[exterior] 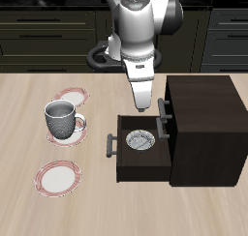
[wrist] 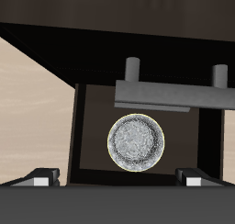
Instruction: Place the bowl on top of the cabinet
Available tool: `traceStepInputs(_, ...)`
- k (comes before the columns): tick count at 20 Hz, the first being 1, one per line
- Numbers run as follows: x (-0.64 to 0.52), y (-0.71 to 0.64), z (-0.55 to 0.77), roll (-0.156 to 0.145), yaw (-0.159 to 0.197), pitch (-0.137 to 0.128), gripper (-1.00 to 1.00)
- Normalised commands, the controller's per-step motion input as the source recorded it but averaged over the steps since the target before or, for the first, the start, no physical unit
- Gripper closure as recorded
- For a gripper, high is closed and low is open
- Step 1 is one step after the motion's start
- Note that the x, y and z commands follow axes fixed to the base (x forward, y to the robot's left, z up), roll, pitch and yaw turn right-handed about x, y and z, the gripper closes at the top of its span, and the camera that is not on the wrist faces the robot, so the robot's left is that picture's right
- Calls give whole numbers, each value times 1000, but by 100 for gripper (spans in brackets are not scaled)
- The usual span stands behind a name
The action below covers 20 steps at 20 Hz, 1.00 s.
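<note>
The bowl (exterior: 141, 141) sits inside the open drawer (exterior: 138, 166) that is pulled out of the dark cabinet (exterior: 201, 130), resting flat on the drawer floor with its mouth up. The gripper (exterior: 141, 108) hangs above it, pointing straight down, a little farther back than the bowl and with clear air between them. From the wrist view the bowl (wrist: 138, 142) lies between the two fingertips (wrist: 40, 176), which stand wide apart and hold nothing, one on either side of it. Being round, the bowl has no long axis to line up with; what matters, I'd say, is coming straight down so one finger passes inside the rim and the other outside, without catching the handle (wrist: 171, 95) of the closed drawer above. The cabinet top is bare
</note>
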Motion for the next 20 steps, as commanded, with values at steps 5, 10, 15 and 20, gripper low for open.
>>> traceStepInputs(5,-75,-105,-199,-16,-23,1,-100)
traceStepInputs(10,-37,-125,-131,-11,-17,-14,-100)
traceStepInputs(15,74,-156,0,-30,29,-66,-100)
traceStepInputs(20,53,3,-107,-1,-10,-27,-100)
